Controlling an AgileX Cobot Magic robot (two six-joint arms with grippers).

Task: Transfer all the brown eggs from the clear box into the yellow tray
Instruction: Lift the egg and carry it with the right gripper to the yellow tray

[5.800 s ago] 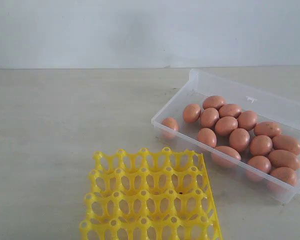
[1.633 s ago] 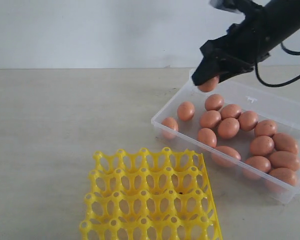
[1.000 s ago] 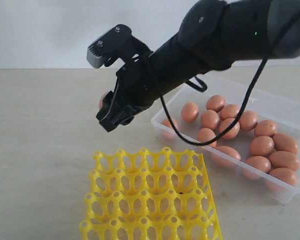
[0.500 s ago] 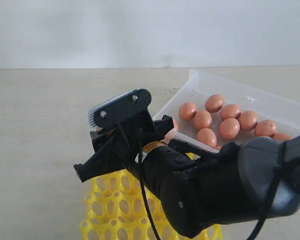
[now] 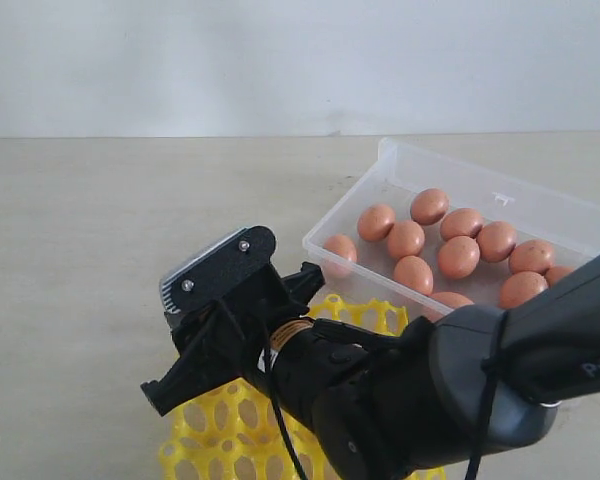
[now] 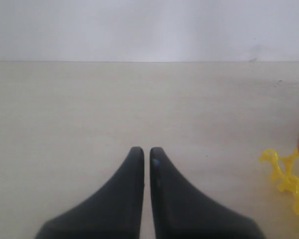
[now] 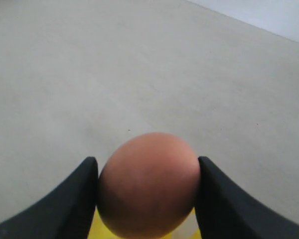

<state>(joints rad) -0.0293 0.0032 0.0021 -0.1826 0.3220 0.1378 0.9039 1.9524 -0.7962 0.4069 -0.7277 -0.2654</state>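
right wrist view: right claw [image 7: 147,167] clamped on a smooth reddish-brown oval egg [image 7: 148,191], bright yellow plastic cupped tray [image 7: 100,227] close beneath it; left claw [image 6: 146,150] together.

Reddish-brown eggs [image 5: 457,256] are seen lying loose, clustered in the clear box [image 5: 500,190] at back right. The yellow tray [image 5: 375,318] in front is largely hidden. One egg [image 7: 148,184] is held clamped just above its edge.
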